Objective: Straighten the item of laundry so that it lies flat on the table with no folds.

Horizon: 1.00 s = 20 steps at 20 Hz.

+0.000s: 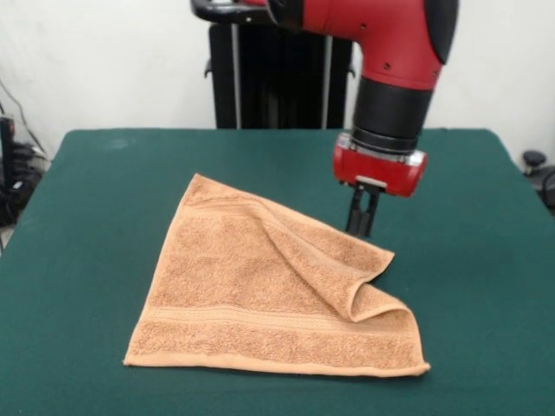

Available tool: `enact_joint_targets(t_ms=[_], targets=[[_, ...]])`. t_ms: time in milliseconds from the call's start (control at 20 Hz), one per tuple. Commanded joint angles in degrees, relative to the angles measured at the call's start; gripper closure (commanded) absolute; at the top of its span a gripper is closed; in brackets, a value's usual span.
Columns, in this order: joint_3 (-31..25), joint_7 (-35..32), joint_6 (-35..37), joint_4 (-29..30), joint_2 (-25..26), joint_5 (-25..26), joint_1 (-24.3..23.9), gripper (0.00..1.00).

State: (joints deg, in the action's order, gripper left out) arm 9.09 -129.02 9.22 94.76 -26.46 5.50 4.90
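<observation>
Front view: towel [260,295] sits mid-counter [104,173], mostly flat, but the picture-right corner is folded over toward the middle, leaving a raised ridge and a loose flap near the right edge. Near edge with its band stripe lies straight; the far-left corner is out flat. Gripper [362,221] hangs just beyond the folded corner, tips low near the cloth's far-right edge; can't say if they touch it. Fingers [355,217] look close together with nothing between them, so clenched on air as far as I can judge, no cloth held. Risks from here: with the fingers that narrow, a descent would likely press the flap down or skid off the terry rather than pinch it, so they need to spread first. If the pinch takes both layers at the fold, pulling outward drags the whole towel across the felt instead of unfolding it; nothing pins the other side, and the felt may or may not hold it. Grabbing too far in from the flap's edge would just move the crease elsewhere. Lifting too high could flip the light corner past flat or bunch the left side. Pulling toward picture-right also takes the cloth closer to the counter edge, though there is decent room. One view only, so depth of the tips relative to the flap is a guess.
</observation>
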Motion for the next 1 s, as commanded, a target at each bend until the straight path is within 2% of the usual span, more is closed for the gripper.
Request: enact_joint_targets(t_ms=[50, 550, 1000], targets=[[-2.89, -12.28, -2.68, 2.00, 5.83, -4.84, 2.88, 1.00], [-4.69, -8.25, -5.18, 7.63, 2.58, -1.46, -1.21, 1.00], [-4.95, -7.71, -5.80, 8.12, 2.62, -1.52, -1.87, 1.00]])
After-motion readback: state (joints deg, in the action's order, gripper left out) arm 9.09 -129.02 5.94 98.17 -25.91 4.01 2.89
